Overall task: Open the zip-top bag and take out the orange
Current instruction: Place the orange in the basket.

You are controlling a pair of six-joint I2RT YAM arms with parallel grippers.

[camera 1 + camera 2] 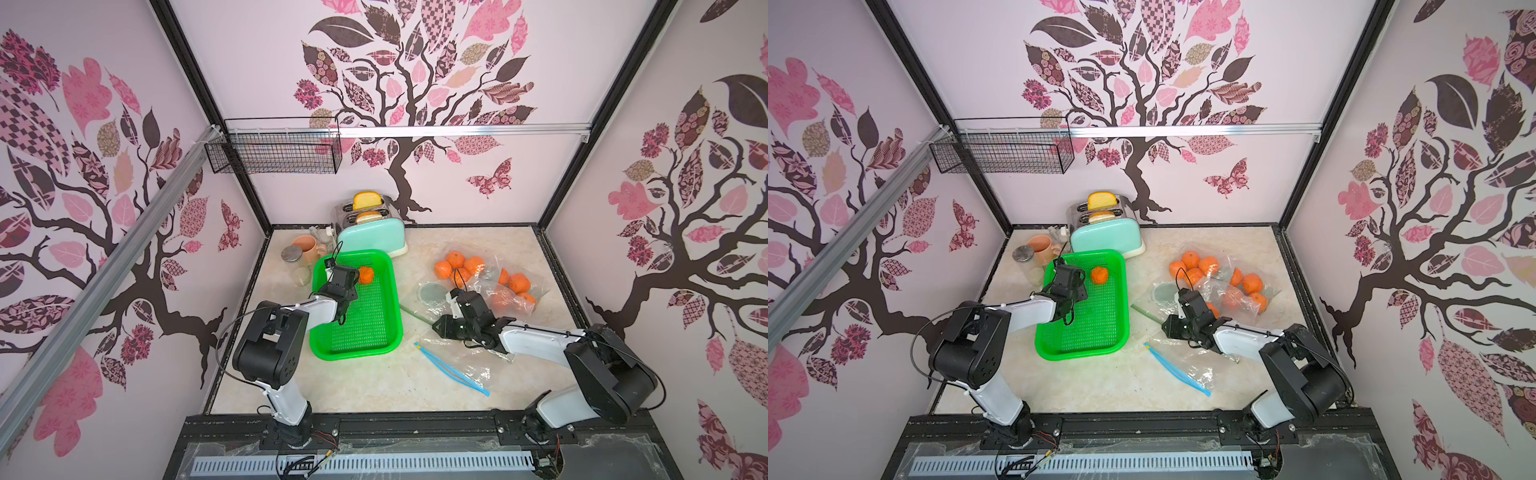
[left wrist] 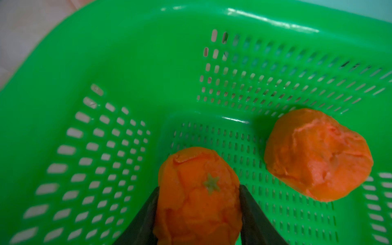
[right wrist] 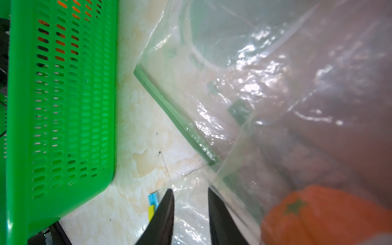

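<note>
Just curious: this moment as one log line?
left gripper: holding orange over green basket | right gripper: open, by zip-top bag

1. Pale marble-look worktop [image 1: 374, 386] [image 1: 1100, 386], seen in both top views
2. Green basket [image 1: 357, 351] sits left of centre, mint toaster [image 1: 372, 239] just behind it by the back wall
3. Back left corner: pink mug [image 1: 305, 245] and a lidded jar [image 1: 291, 254], close together
4. Right side, a clear zip-top bag [image 1: 513, 305] with oranges [image 1: 518, 283] inside, more oranges just behind
5. Towards the front, a flat blue-zip bag [image 1: 453, 370] lies apart from the basket
</note>
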